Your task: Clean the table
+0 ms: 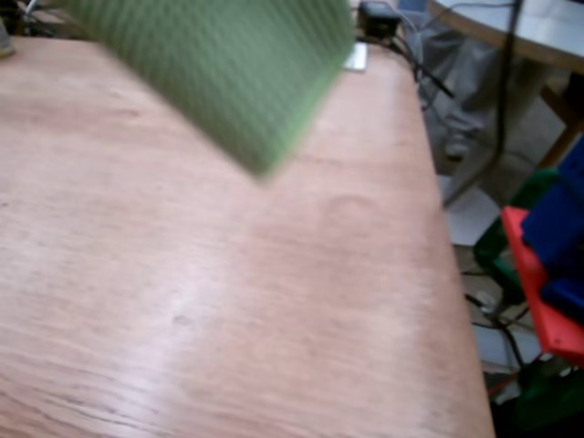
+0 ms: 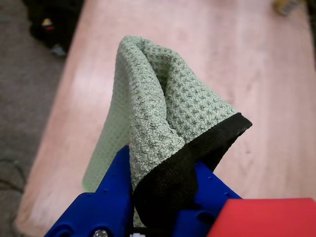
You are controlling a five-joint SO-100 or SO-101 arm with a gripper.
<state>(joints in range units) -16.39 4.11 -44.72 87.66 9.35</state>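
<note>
The table (image 1: 228,301) is a light reddish-brown wood-grain top that fills most of the fixed view; it also shows in the wrist view (image 2: 256,74). My gripper (image 2: 162,170) has blue fingers (image 2: 117,170) and is shut on a green waffle-weave cloth (image 2: 163,103) with a black hem. The cloth bunches up above the jaws and hangs over the table. In the fixed view the cloth (image 1: 228,73) is a blurred green sheet over the table's far part. The gripper itself is hidden there.
A round grey-white table (image 1: 538,27) stands beyond the far right corner. A black box (image 1: 377,18) with cables and a small white item (image 1: 356,57) sit at the far edge. Red and blue plastic parts (image 1: 547,274) lie off the right edge. A small yellowish object (image 2: 286,6) sits on the table.
</note>
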